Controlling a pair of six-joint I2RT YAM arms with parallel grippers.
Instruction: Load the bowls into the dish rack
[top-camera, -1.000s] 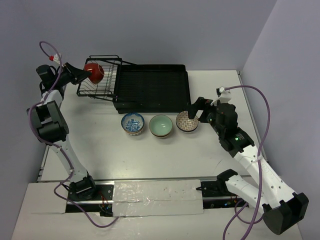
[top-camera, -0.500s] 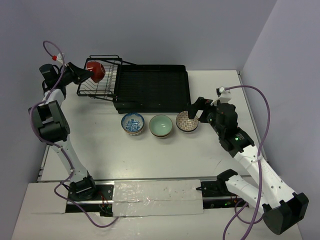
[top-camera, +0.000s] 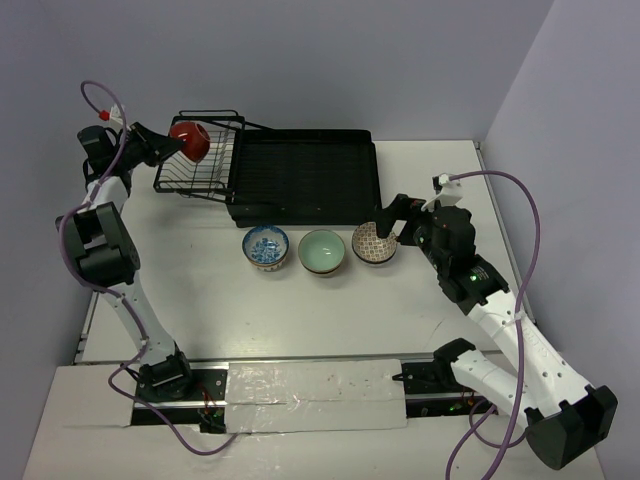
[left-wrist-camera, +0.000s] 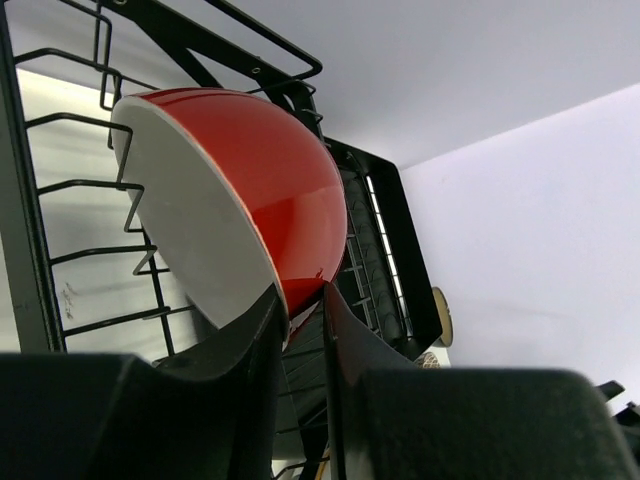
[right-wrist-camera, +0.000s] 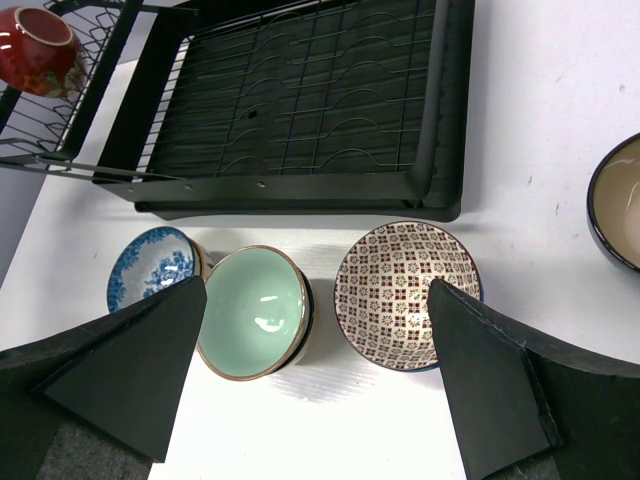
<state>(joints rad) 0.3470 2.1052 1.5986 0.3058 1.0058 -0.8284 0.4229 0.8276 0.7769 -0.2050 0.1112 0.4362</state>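
Note:
The dish rack is a black ridged tray (top-camera: 305, 175) with a wire basket (top-camera: 200, 165) joined at its left end. My left gripper (top-camera: 165, 148) is shut on the rim of a red bowl (top-camera: 189, 142) and holds it tilted over the basket. In the left wrist view the fingers (left-wrist-camera: 250, 340) pinch the red bowl (left-wrist-camera: 270, 190) at its lower rim. A blue bowl (top-camera: 266, 247), a green bowl (top-camera: 322, 251) and a patterned bowl (top-camera: 374, 242) stand in a row in front of the tray. My right gripper (right-wrist-camera: 315, 300) is open and empty above the patterned bowl (right-wrist-camera: 405, 290).
A dark-rimmed beige bowl (right-wrist-camera: 618, 205) sits at the right edge of the right wrist view; in the top view the right arm hides it. The table (top-camera: 250, 310) meets walls at the back and the right.
My left gripper has shifted slightly back with the red bowl, still over the wire basket. The right arm and the three bowls have not moved.

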